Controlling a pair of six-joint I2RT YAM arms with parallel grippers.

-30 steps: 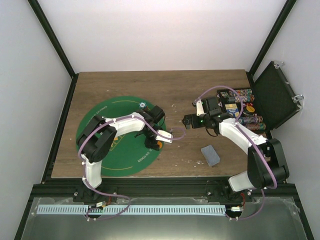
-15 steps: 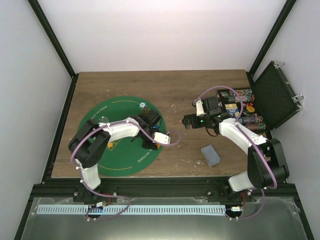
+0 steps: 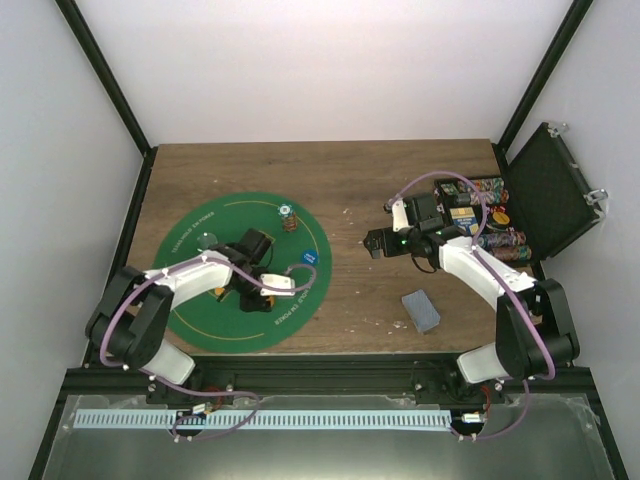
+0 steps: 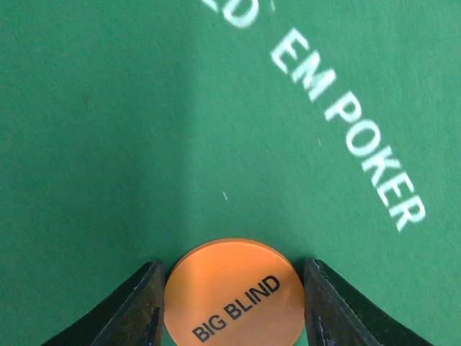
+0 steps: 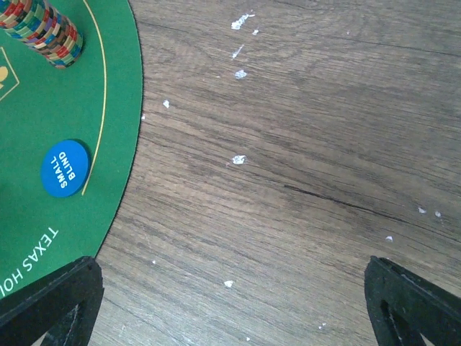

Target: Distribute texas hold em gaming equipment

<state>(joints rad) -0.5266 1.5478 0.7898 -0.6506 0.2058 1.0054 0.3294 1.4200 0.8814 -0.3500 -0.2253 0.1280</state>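
In the left wrist view my left gripper (image 4: 232,268) is shut on an orange round chip (image 4: 230,295) printed BIG BLIND, one finger against each side, just over the green felt mat (image 4: 108,130). From above, that gripper (image 3: 250,300) is over the mat's near part. A blue SMALL BLIND chip (image 5: 65,167) lies at the mat's right edge, also seen from above (image 3: 309,257). A multicoloured chip stack (image 5: 42,29) stands on the mat. My right gripper (image 5: 230,288) is open and empty above bare wood, right of the mat (image 3: 372,243). A grey-blue card deck (image 3: 421,310) lies on the table.
The open black case (image 3: 555,190) stands at the right with rows of chips (image 3: 480,215) beside it. A small teal-white chip (image 3: 285,210) tops the multicoloured stack near the mat's far edge. Small white flecks dot the wood (image 5: 236,159).
My left gripper has swung left and nearer across the mat, carrying the orange chip from the mat's right edge. The blue chip now shows uncovered. The right arm has not moved.
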